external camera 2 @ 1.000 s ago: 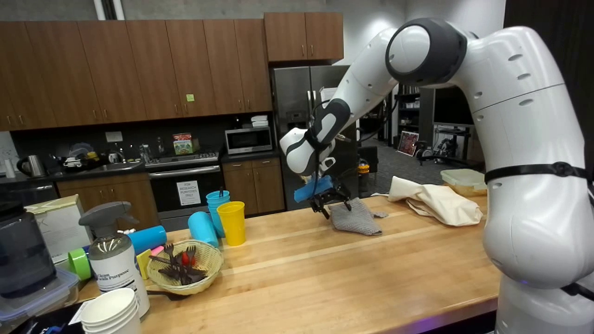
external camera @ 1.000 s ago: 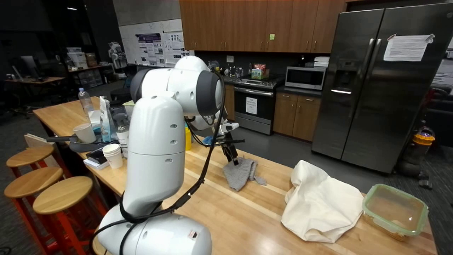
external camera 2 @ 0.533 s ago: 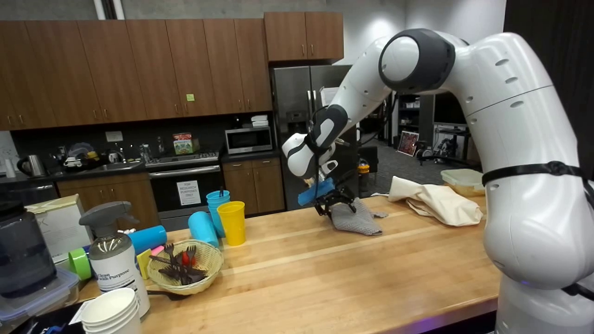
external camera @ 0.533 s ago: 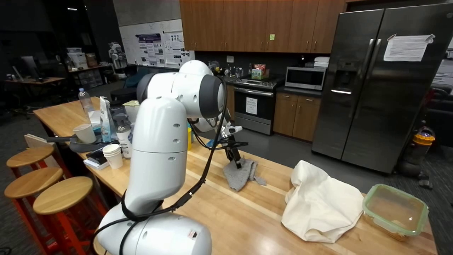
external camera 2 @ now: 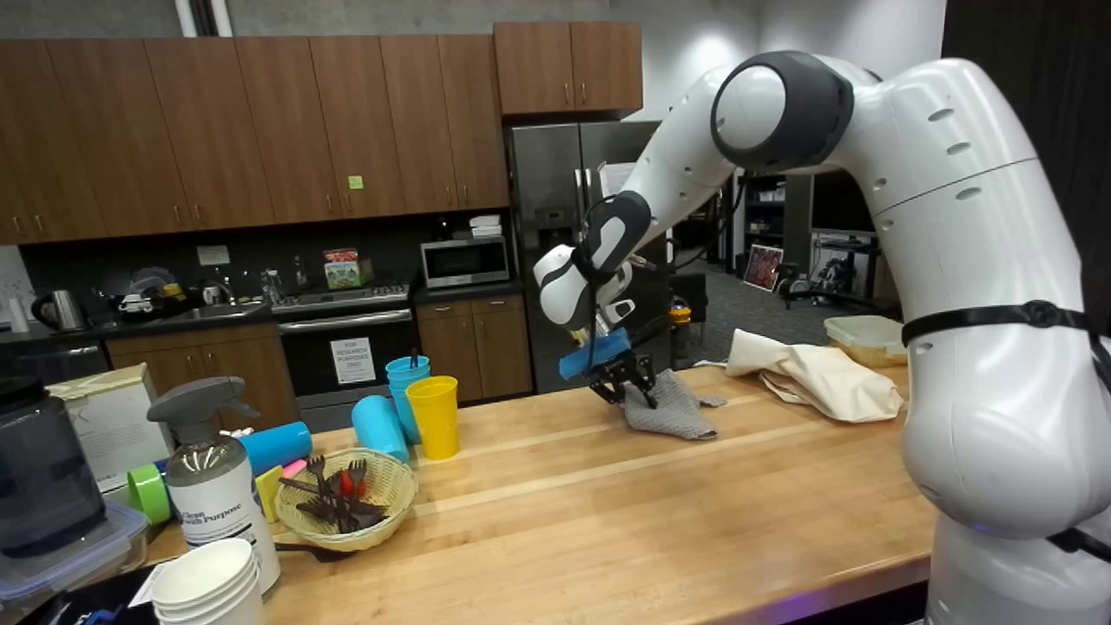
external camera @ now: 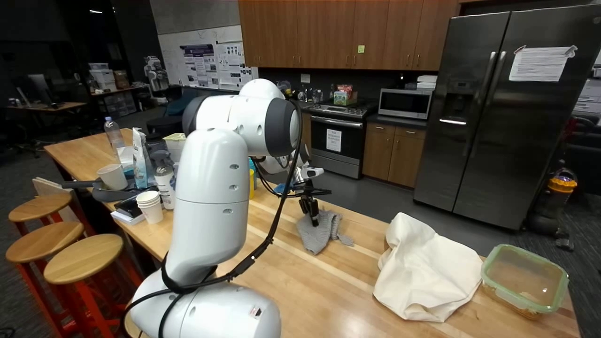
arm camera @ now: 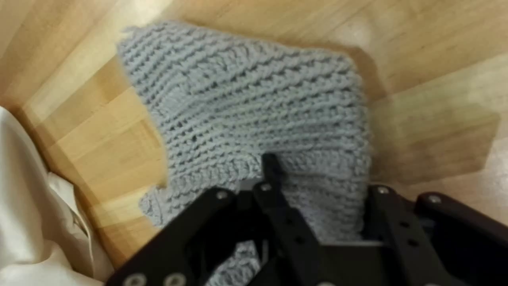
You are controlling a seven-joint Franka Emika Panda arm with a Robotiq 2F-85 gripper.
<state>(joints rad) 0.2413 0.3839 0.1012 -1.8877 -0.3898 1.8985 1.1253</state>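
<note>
Grey knit cloth (arm camera: 246, 105) lies rumpled on the wooden table (external camera 2: 694, 512), and here's the gripper (arm camera: 325, 174), tilted, right at its folds, jaws standing apart, knit showing between them! Cream fabric (external camera: 427, 272) slouches nearby, just beside a green-lidded container (external camera: 508, 295).

Brown cabinets (external camera: 347, 35), dark refrigerator (external camera: 488, 126), whiteboard (external camera: 169, 58), grey carpet (external camera 2: 729, 304) and 3 red-legged wooden stools (external camera: 84, 258).
</note>
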